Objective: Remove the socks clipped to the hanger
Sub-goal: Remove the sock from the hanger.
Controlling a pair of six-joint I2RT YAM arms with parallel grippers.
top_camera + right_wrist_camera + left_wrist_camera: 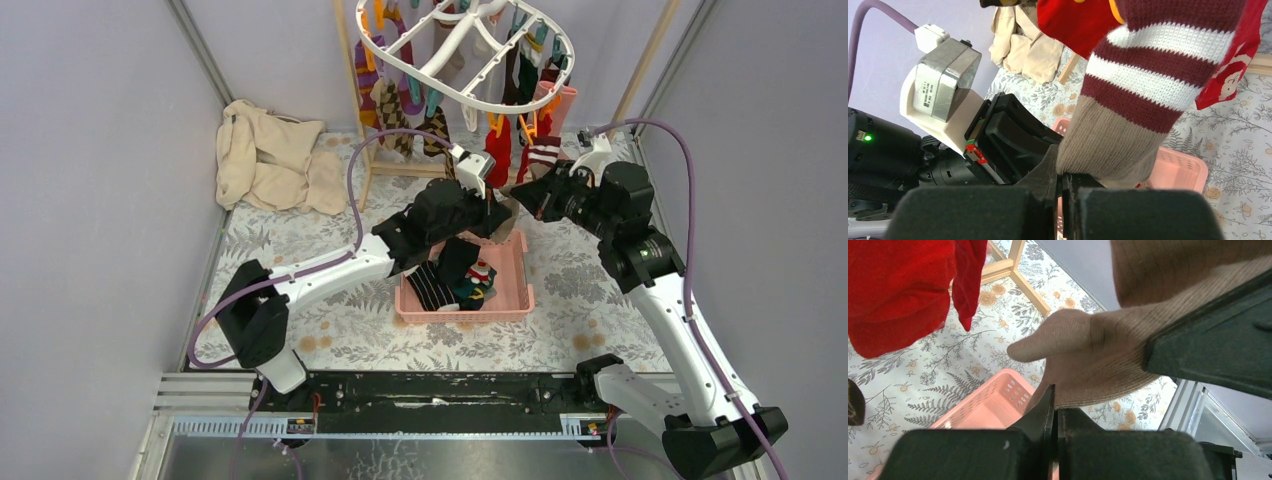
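Note:
The white oval hanger point(440, 75) hangs at the top centre, with several socks point(498, 150) clipped round its rim. A maroon-and-white striped sock point(543, 152) with a beige foot point(1108, 145) hangs at its front right. My right gripper point(525, 197) is shut on that beige end, as the right wrist view point(1062, 175) shows. My left gripper point(492, 205) is right beside it, shut on the edge of tan ribbed sock fabric point(1088, 360), seen in the left wrist view point(1055, 400). I cannot tell whether it is the same sock. A red sock point(893, 295) hangs close by.
A pink slotted basket point(520, 290) sits under the grippers with several loose socks point(432, 288) in it. A beige cloth point(270, 155) lies at the back left. A wooden pole frame point(352, 90) stands behind the hanger. Grey walls close in both sides.

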